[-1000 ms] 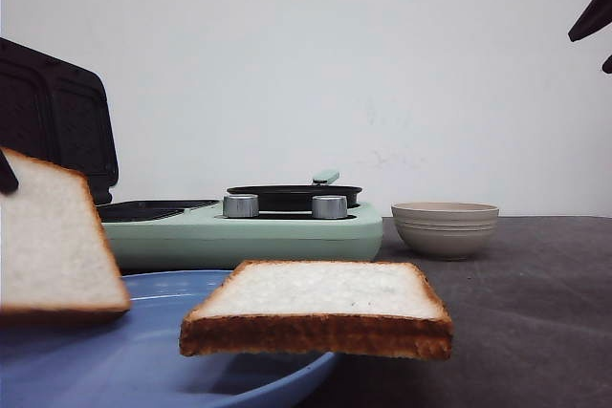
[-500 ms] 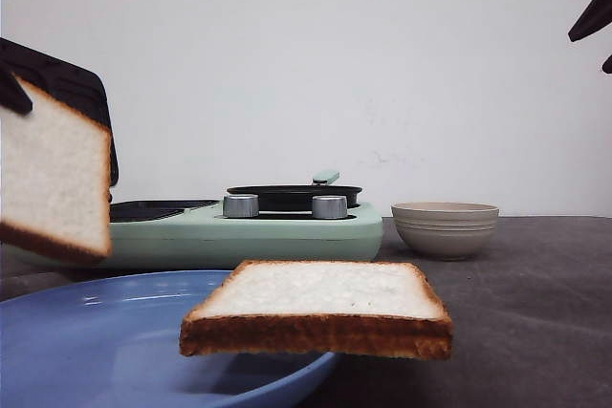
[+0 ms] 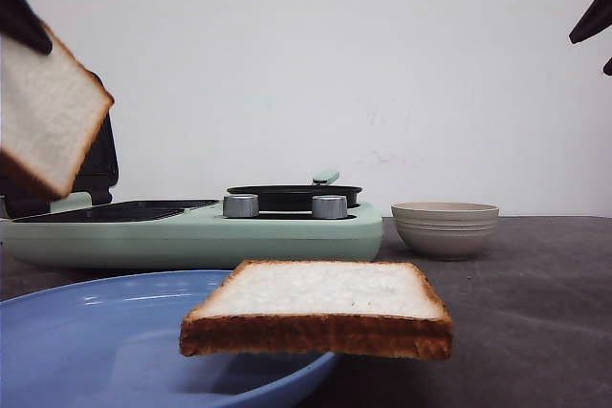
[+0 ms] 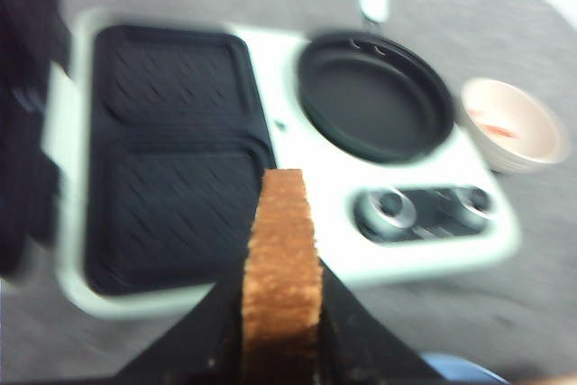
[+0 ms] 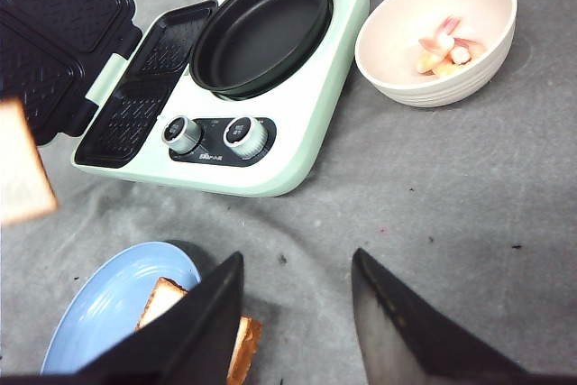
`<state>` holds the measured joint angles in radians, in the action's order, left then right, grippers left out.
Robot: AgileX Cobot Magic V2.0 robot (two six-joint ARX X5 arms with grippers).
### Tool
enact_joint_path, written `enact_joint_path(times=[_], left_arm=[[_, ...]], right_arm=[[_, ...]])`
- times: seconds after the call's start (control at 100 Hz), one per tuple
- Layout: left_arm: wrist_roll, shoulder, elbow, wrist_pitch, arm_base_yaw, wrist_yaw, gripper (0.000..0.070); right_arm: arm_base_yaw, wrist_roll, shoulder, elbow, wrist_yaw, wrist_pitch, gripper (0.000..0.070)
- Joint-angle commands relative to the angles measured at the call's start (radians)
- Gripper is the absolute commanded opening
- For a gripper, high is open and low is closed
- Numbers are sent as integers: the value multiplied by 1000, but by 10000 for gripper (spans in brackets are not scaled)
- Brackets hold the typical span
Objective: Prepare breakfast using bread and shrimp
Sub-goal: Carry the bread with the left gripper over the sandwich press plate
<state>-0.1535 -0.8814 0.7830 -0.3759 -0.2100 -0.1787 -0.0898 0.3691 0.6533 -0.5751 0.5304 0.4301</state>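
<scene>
Your left gripper (image 4: 279, 331) pinches a bread slice (image 4: 281, 268) edge-up between its fingers; the grill plates (image 4: 171, 155) lie at 11 o'clock, the pan (image 4: 374, 96) at 1. Your right gripper (image 5: 297, 313) stands spread.

Left gripper (image 4: 279, 308) raised, apparently pinching something edge-on; right gripper (image 5: 297, 313) hangs with fingers parted.

We see the bread slice (image 3: 320, 308) on the plate (image 3: 86, 351), the breakfast maker (image 3: 191, 226) behind, the bowl (image 3: 445, 226) to its right.
</scene>
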Motion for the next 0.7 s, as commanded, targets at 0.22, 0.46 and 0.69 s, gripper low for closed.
enact_joint_path(times=[0.22, 0.46, 0.69], left_arm=[[199, -202, 135, 74, -48, 132, 4], [371, -397, 204, 282, -94, 290, 3], [553, -569, 231, 584, -101, 319, 3]], right_arm=[[-2, -14, 5, -18, 4, -6, 234], [-2, -14, 5, -18, 4, 7, 234], [-2, -18, 5, -18, 4, 11, 234]])
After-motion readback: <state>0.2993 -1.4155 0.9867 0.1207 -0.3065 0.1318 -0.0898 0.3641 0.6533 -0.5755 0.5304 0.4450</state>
